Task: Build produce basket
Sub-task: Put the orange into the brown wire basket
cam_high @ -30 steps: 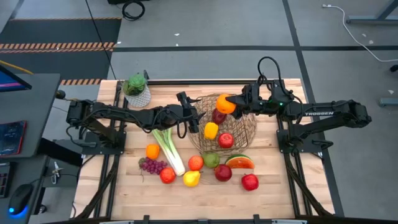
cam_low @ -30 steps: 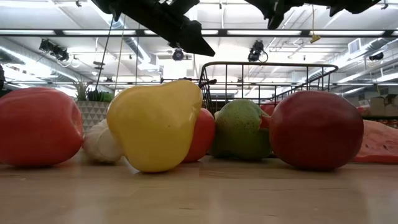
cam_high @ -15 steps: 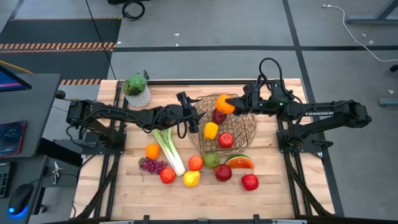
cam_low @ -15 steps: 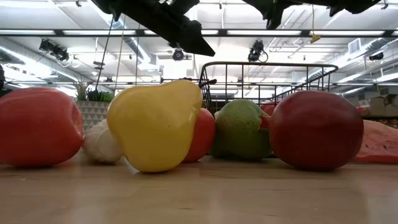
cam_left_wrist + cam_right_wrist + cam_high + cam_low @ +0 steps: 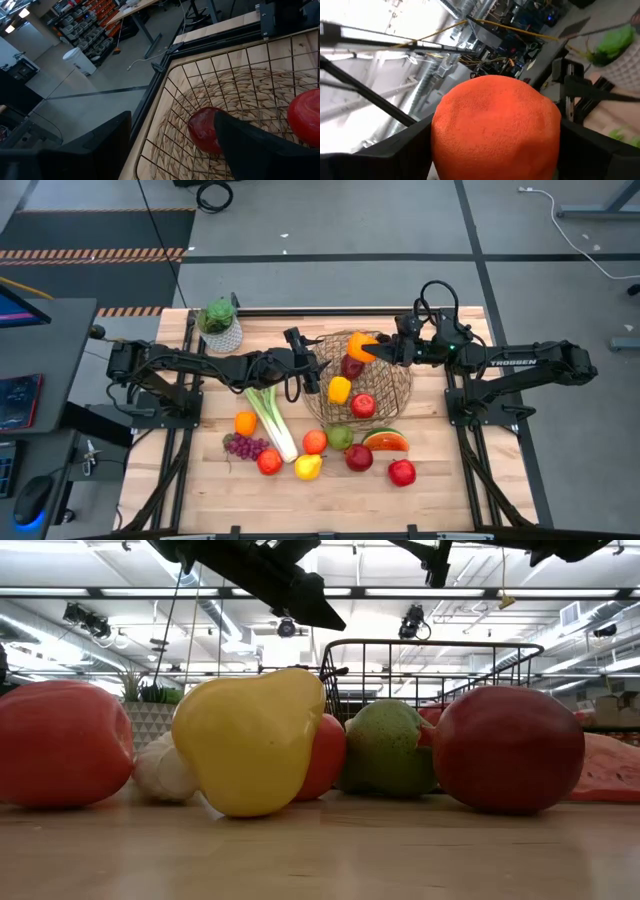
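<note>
The wire basket (image 5: 392,388) stands mid-table and holds a yellow pepper (image 5: 339,389), a red apple (image 5: 363,405) and a dark red apple (image 5: 351,366). My right gripper (image 5: 374,349) is shut on an orange (image 5: 360,345) above the basket's far part. My left gripper (image 5: 311,374) hovers open at the basket's left rim with nothing between its fingers; its wrist view looks down on the dark apple (image 5: 205,130). More produce lies on the near table: a leek (image 5: 270,420), grapes (image 5: 245,446), a pear (image 5: 340,437) and a watermelon slice (image 5: 385,441). My right gripper pinches the orange between its two fingers (image 5: 395,150), one on each opposite side (image 5: 440,135) of the fruit. The fingers come about level from the table's right side. The orange is lifted clear, above the basket.
A potted green plant (image 5: 220,326) stands at the far left corner. Loose fruit fills the near middle: an orange (image 5: 245,423), a pear (image 5: 308,467) and red apples (image 5: 402,472). Bare wood shows near the front left and front right corners.
My right gripper has rolled about its own pointing line, staying in place above the basket; the orange has turned with it and stays held.
</note>
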`<action>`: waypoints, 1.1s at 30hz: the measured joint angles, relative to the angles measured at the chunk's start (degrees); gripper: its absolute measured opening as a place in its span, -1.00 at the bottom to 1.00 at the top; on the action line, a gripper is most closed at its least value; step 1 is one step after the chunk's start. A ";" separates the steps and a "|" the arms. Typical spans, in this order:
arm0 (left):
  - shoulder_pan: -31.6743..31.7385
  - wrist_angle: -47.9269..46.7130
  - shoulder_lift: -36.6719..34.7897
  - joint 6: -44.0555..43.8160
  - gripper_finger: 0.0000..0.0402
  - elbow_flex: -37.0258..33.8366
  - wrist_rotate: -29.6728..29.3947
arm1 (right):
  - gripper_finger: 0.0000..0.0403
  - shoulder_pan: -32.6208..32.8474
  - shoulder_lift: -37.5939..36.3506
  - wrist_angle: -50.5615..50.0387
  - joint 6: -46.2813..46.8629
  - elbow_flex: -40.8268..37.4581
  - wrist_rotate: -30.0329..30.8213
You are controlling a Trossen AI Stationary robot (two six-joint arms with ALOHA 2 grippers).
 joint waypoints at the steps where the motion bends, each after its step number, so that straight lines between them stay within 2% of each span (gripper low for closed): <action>1: -0.01 -0.01 0.00 0.01 0.44 0.00 -0.02 | 0.75 -0.01 0.00 0.00 -1.14 0.00 0.00; 18: 0.00 -0.02 0.00 0.02 0.44 0.00 -0.02 | 0.75 -0.02 0.00 0.00 -17.96 0.00 0.04; 33: 0.00 -0.02 0.00 0.01 0.44 0.00 0.00 | 0.75 -0.02 0.02 -0.35 -20.90 0.00 0.04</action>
